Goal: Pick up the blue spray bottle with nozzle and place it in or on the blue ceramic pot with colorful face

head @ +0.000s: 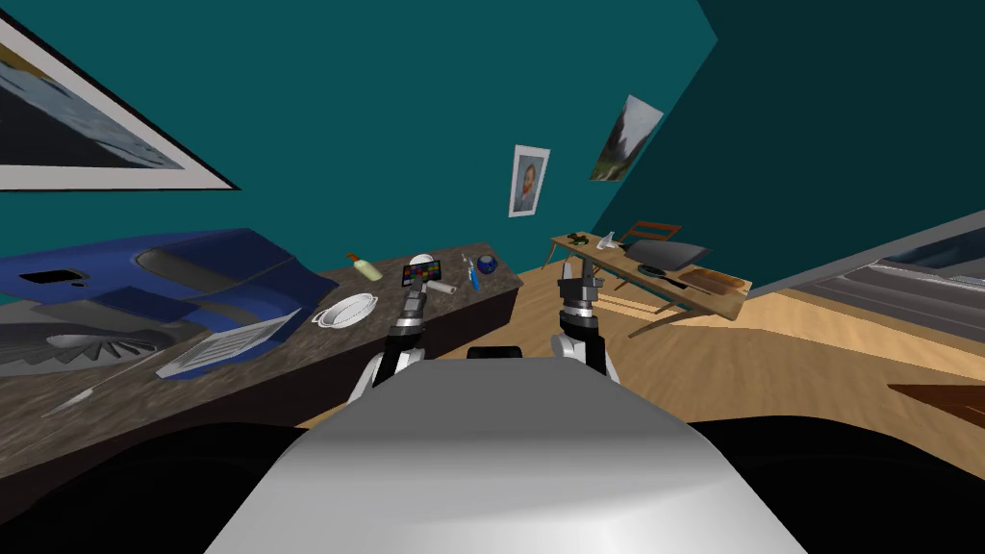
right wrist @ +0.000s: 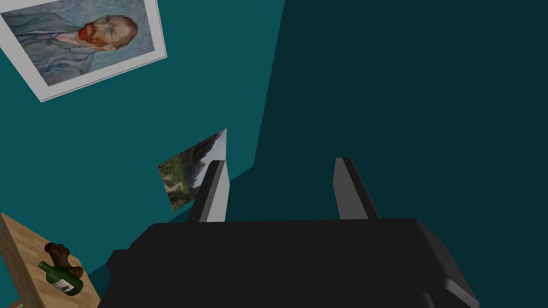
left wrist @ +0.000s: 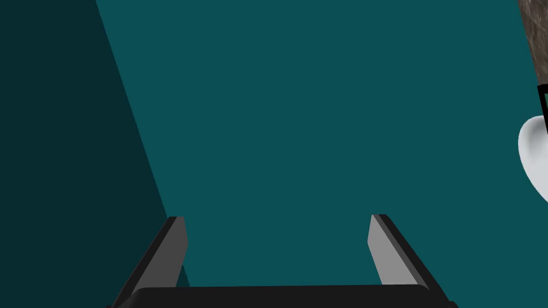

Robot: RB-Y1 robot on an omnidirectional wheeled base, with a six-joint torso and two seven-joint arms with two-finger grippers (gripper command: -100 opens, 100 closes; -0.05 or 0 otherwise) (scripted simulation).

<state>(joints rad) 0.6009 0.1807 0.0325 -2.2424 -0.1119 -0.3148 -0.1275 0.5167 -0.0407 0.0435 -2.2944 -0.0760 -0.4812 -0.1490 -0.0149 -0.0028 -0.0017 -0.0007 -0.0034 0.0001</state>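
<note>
Left gripper (left wrist: pixel 275 219) and right gripper (right wrist: pixel 281 160) are raised, fingers apart, both empty. At the far end of the dark speckled counter (head: pixel 144 404), the slim blue spray bottle (head: pixel 472 277) sits just beside the round blue pot (head: pixel 487 264). The step in hand looks like the approach. Next, the left arm must reach farther and come down over the bottle.

— Any writing to read?
— None. The colour card (head: pixel 420 273) toward the far end of the dark bench (head: pixel 144 414) shows coloured squares, no letters.
— The spray bottle (head: pixel 472 276), nearer that end?
— Too small to tell any label.
— And the green bottle (right wrist: pixel 61 279) at the corner of the wooden bench (right wrist: pixel 16 251)?
— It bears a pale label, but its print cannot be read.
— The portrait (right wrist: pixel 80 43) on the wall?
— Paint alone; no signature or caption can be made out.
</note>
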